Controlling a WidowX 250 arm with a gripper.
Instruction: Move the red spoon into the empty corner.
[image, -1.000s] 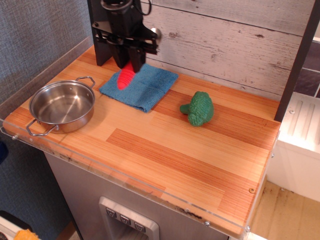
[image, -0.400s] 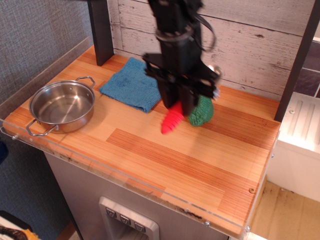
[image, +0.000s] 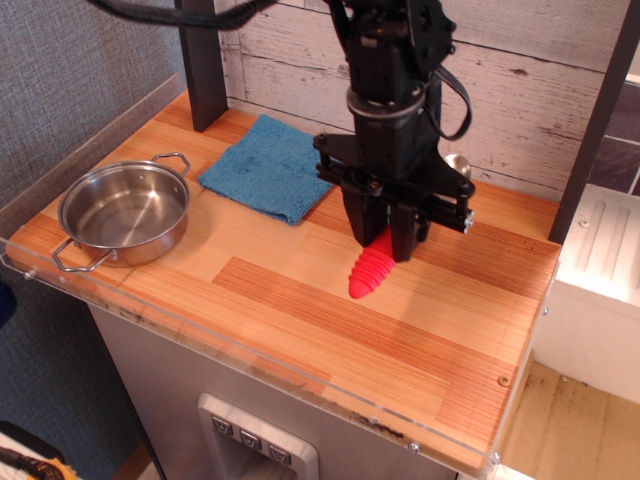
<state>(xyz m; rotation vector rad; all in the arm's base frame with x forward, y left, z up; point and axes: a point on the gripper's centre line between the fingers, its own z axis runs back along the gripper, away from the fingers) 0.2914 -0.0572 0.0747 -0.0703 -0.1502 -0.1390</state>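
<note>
Red spoon (image: 373, 270): bright red plastic, ribbed, slight sheen. Pincer (image: 388, 243): matt black, hard plastic or metal, cannot tell which. Bench (image: 300, 300): striped wood, light and reddish strips, smooth satin finish; edge rimmed by a clear glossy plastic strip (image: 250, 360) with small metal screws. Pot (image: 123, 212): polished steel, shiny and reflective inside. Towel (image: 268, 166): blue cloth, matt, nubbly terry weave. Back wall (image: 520, 90): whitewashed planks, rough, weathered grain. Left wall (image: 70, 60): grey, woven-looking fabric texture.
</note>
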